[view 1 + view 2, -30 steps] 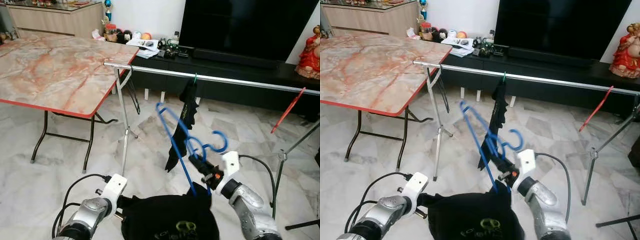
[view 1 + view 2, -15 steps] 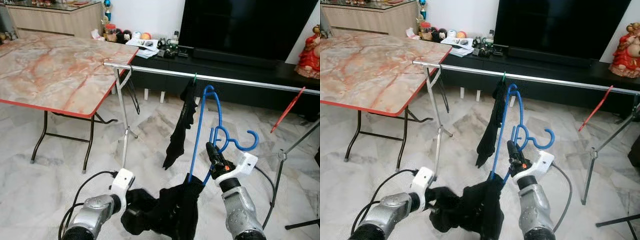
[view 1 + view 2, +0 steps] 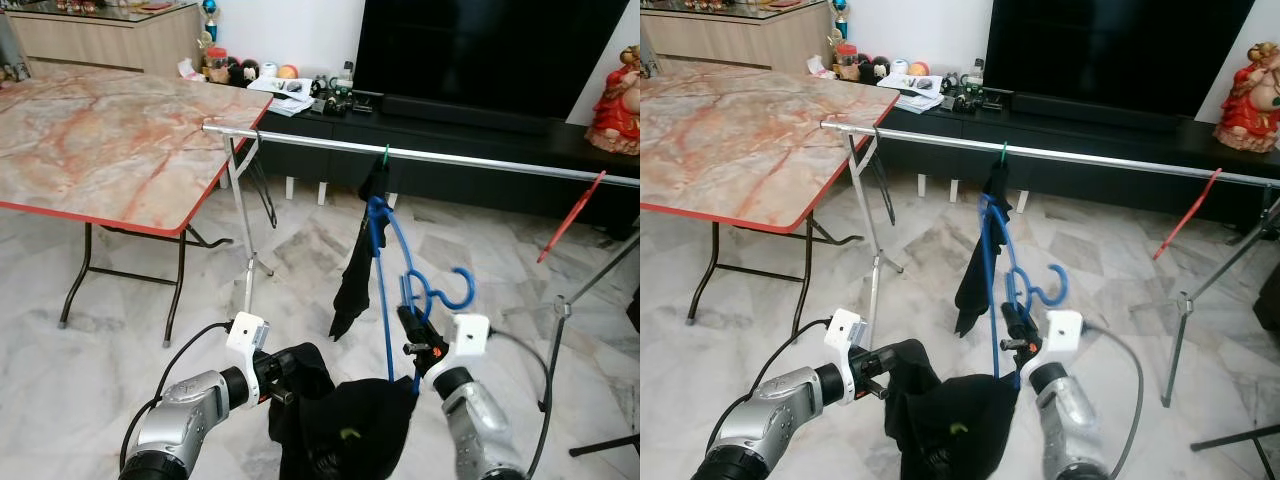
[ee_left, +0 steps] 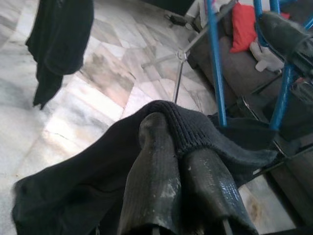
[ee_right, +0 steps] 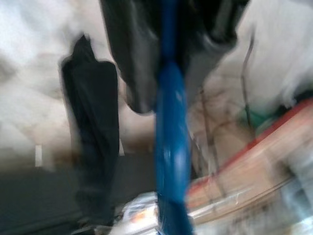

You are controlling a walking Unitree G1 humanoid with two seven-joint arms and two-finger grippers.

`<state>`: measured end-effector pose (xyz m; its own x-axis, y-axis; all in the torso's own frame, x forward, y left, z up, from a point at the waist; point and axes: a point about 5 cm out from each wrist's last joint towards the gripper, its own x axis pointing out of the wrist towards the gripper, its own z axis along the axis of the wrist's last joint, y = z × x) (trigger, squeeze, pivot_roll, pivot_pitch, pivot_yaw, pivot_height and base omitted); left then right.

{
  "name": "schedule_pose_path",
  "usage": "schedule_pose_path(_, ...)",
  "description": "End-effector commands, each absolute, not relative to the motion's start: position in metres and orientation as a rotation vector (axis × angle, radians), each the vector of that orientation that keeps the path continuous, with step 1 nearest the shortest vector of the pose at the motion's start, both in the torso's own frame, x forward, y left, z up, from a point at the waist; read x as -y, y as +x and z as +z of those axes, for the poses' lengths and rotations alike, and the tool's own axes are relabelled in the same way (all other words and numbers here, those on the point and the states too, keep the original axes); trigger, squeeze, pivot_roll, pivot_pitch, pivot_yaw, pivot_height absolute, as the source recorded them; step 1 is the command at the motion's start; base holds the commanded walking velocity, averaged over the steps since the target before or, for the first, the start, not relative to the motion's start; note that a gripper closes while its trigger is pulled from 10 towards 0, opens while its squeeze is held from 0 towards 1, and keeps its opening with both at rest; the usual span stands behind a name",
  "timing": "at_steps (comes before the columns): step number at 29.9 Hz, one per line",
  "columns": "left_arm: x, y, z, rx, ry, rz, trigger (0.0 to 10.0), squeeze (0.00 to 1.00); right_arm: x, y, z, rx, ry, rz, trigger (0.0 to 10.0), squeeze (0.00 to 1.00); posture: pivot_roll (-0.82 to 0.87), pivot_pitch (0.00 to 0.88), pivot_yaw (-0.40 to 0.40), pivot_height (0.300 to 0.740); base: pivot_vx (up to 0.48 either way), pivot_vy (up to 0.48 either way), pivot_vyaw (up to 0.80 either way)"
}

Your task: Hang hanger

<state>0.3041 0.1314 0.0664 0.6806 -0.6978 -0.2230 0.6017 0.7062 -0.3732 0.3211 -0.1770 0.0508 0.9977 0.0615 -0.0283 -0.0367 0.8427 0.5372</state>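
Count: one blue hanger [image 3: 385, 290], two black garments, one rail [image 3: 420, 157], one red hanger [image 3: 570, 216] on rail.

Right gripper [image 3: 408, 325] pinches blue hanger near hook, below rail. Left gripper [image 4: 181, 166] fingers pressed together on black garment [image 3: 345, 425] draped over hanger base. Second garment [image 3: 358, 250] hangs from rail beyond right gripper.

Versus 0.5 s earlier: blue hanger lower, narrower edge-on; hook now below rail height.

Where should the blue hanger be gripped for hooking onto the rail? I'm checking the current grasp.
Grip the blue hanger at its neck just below the hook, from underneath, as the right gripper does: the hook curls free above, facing the metal rail.
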Motion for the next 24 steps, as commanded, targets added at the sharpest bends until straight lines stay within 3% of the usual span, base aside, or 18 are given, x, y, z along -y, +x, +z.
schedule_pose_path(1,-0.131,0.304,0.073,-0.341,-0.296,-0.753,0.0,0.00,0.213,0.327,0.061,0.053,0.846,-0.202,10.0,0.00,0.15,0.000,-0.085,0.740,0.000,0.000,0.00)
schedule_pose_path(3,-0.129,0.301,0.074,-0.343,-0.306,-0.769,0.0,0.00,0.223,0.325,0.054,0.087,1.136,-0.286,10.0,0.00,0.15,0.000,-0.085,0.740,0.000,0.000,0.00)
schedule_pose_path(7,-0.129,0.299,0.074,-0.348,-0.305,-0.777,0.0,0.00,0.219,0.326,0.052,0.080,1.175,-0.263,10.0,0.00,0.15,0.000,-0.083,0.740,0.000,0.000,0.00)
schedule_pose_path(13,-0.126,0.298,0.078,-0.338,-0.332,-0.802,0.0,0.00,0.214,0.332,0.064,0.243,1.426,-0.144,10.0,0.00,0.16,0.000,-0.086,0.740,0.000,0.000,0.00)
schedule_pose_path(16,-0.121,0.291,0.084,-0.314,-0.389,-0.866,0.0,0.00,0.217,0.332,0.079,0.398,1.617,0.027,10.0,0.00,0.16,0.000,-0.085,0.740,0.000,0.000,0.00)
schedule_pose_path(24,-0.113,0.280,0.097,-0.272,-0.480,-0.981,0.0,0.00,0.225,0.326,0.106,0.656,1.712,0.308,10.0,0.00,0.16,0.000,-0.081,0.740,0.000,0.000,0.00)
